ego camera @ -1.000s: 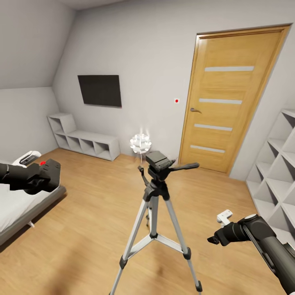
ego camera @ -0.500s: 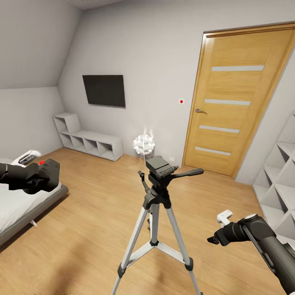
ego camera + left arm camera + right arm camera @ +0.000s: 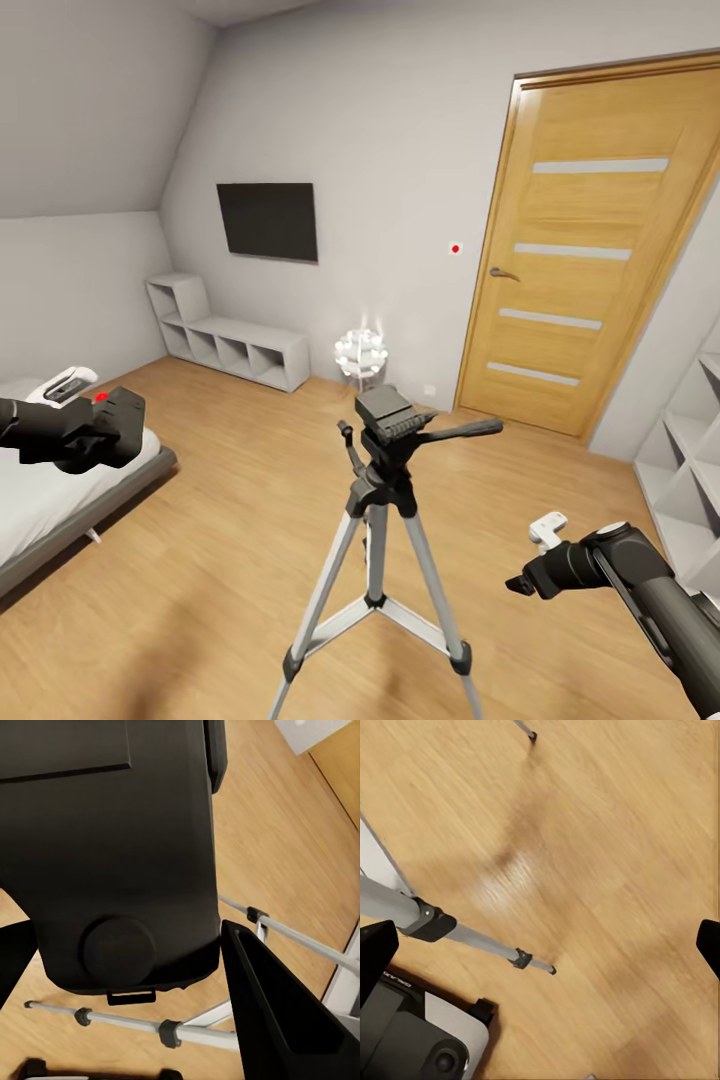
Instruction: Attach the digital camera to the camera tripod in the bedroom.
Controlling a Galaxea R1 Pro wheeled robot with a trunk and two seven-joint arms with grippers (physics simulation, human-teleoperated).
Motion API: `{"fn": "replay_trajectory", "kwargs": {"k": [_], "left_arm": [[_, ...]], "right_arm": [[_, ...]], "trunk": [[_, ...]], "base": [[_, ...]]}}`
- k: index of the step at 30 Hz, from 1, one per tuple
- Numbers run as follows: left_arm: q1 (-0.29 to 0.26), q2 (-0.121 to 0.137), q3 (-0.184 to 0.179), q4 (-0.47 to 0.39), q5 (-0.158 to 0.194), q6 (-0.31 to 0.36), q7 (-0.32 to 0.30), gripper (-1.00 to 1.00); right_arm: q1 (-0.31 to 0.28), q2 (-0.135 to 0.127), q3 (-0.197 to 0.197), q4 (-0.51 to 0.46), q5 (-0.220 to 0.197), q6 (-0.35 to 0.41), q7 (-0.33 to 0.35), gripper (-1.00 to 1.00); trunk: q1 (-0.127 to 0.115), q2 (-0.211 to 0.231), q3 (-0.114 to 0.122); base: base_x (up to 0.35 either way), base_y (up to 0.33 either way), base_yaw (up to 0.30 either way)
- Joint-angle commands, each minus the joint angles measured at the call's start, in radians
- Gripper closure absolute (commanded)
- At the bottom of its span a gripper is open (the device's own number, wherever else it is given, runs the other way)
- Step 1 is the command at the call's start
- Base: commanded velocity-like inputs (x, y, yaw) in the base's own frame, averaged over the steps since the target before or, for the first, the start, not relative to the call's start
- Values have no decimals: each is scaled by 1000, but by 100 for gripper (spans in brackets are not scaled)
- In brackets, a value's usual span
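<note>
Left claw: the left claw is clamped on the digital camera, held out at the left above the edge of the bed; in the left wrist view a black finger presses against the camera body.
Digital camera: black and boxy, red button on top, well apart from the tripod head.
Right claw: the right claw hangs low at the right, beside the tripod; in the right wrist view its two fingertips sit far apart at opposite edges, spread wide with nothing between them.
Camera tripod: the camera tripod stands upright on the wood floor between the two arms, silver legs splayed, black head bare, pan handle pointing right.
Bedroom: pale grey walls, a black wall TV, a low white cubby shelf, a wooden door, a white shelf unit at the right edge.
</note>
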Motion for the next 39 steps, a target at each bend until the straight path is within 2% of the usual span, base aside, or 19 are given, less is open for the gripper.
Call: {"fn": "replay_trajectory", "kwargs": {"k": [1,11,16,29,39], "left_arm": [[-3,1,-3,0,9,1,8,100],[-3,3,-2,-2,9,1,8,100],[-2,3,19,-5,8,1,8,100],[-2,3,32,-14,8,1,8,100],[-6,1,34,-14,12,2,8,100]], "right_arm": [[-1,-1,1,-2,11,2,9,-100],[-1,-1,2,-6,11,2,9,-100],[-1,-1,2,-7,11,2,9,-100],[-1,0,3,-7,11,2,9,-100],[-1,0,4,-7,11,-3,9,-100]], "trunk": [[1,-2,-2],[1,-2,-2],[1,-2,-2],[1,-2,-2],[1,-2,-2]], "base": [[30,-68,8],[16,-32,3],[138,-141,18],[55,-61,159],[3,-3,36]]}}
